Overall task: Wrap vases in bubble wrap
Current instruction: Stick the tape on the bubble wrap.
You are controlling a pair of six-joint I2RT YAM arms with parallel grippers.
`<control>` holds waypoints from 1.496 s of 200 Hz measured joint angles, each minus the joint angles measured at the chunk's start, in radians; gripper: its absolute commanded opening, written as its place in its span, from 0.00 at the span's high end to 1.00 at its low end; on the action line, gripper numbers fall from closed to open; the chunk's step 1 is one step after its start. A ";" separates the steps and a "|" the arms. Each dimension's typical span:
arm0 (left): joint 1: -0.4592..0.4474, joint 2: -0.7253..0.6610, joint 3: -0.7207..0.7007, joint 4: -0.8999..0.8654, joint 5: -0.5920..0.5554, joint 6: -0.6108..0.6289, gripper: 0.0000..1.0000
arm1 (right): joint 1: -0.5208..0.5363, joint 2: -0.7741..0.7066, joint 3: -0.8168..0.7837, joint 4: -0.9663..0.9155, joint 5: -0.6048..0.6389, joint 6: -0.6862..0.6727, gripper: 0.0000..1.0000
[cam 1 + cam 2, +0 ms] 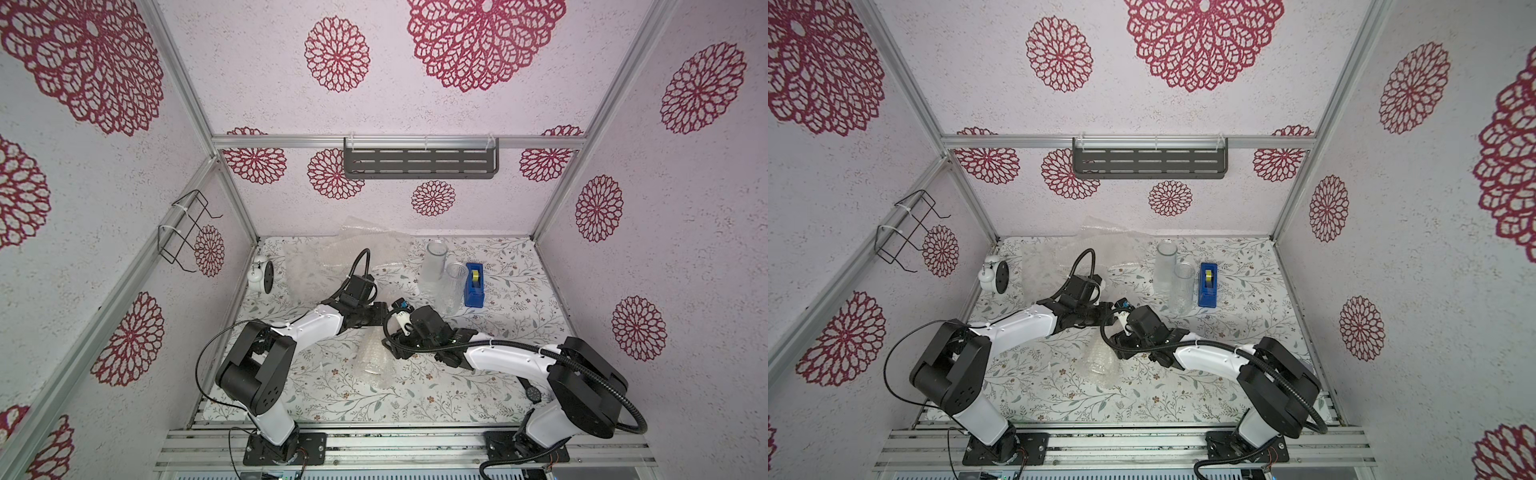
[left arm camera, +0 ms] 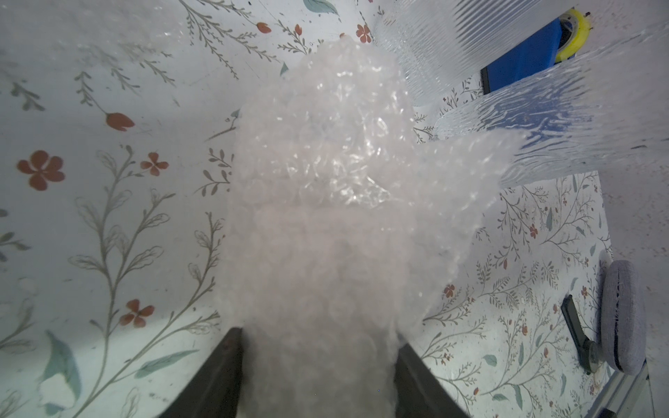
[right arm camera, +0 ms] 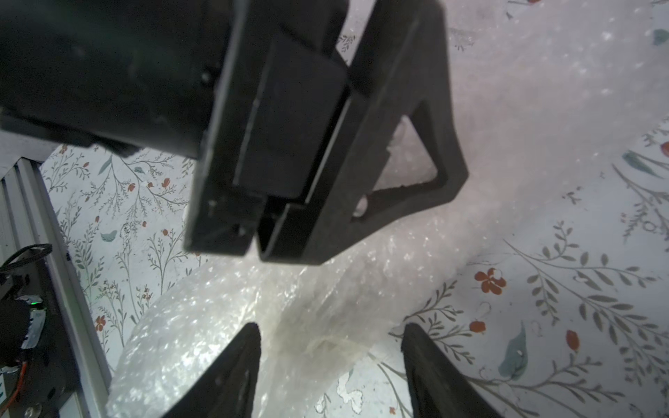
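Surface: white floral tablecloth [image 1: 511, 332], covering the table.
Wrapped item: crinkly translucent bubble-wrap bundle [image 1: 370, 361], near the middle of the table, forward of the two glass vessels. In both top views one end runs under the two wrists. The wrap hides its contents.
Left arm: left gripper [image 2: 318, 336] is closed onto the bubble-wrap bundle. The wrap fills the whole gap between its black fingers [image 2: 228, 372] and presses on both.
Right arm: right gripper [image 3: 331, 325] has its jaws parted, astride a narrow twisted stretch of the bundle. One finger [image 3: 235, 369] sits at the wrap's edge, and the other stands clear of it with cloth showing between. It is not clamping the wrap.
Spare wrap: loose clear bubble wrap sheets [image 1: 328, 257], heaped at the back left against the rear wall.
Vase, bare: tall frosted glass cylinder [image 1: 434, 262], upright, at the back, right of centre.
Vase, bare: shorter clear ribbed glass [image 1: 455, 289], upright, just beside the cylinder on its near side. Whether they touch cannot be told.
Tape: blue tape dispenser [image 1: 475, 286] with a yellow roll, just beside the ribbed glass on the side toward the right wall.
Clock: small white twin-bell alarm clock [image 1: 261, 272] with a dark face, at the left edge by the wall.
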 measured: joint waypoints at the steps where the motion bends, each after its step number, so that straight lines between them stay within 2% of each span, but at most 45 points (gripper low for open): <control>1: 0.000 0.000 0.000 0.000 0.000 0.000 0.53 | 0.001 0.002 0.001 0.000 0.001 0.001 0.31; 79: 0.000 -0.002 -0.005 0.006 -0.002 -0.002 0.53 | 0.042 0.052 0.074 -0.035 0.079 0.013 0.15; 141: -0.002 -0.005 -0.006 0.005 -0.011 -0.008 0.53 | 0.069 0.084 0.106 -0.059 0.119 0.022 0.15; 201: -0.002 -0.006 -0.007 0.005 -0.013 -0.010 0.53 | 0.069 0.000 0.082 -0.080 0.152 0.025 0.14; 251: -0.002 -0.006 -0.007 0.004 -0.013 -0.013 0.53 | 0.070 0.048 0.073 -0.074 0.174 0.056 0.17; 299: -0.002 -0.010 -0.011 0.006 -0.020 -0.017 0.53 | 0.070 0.003 0.040 -0.077 0.179 0.064 0.14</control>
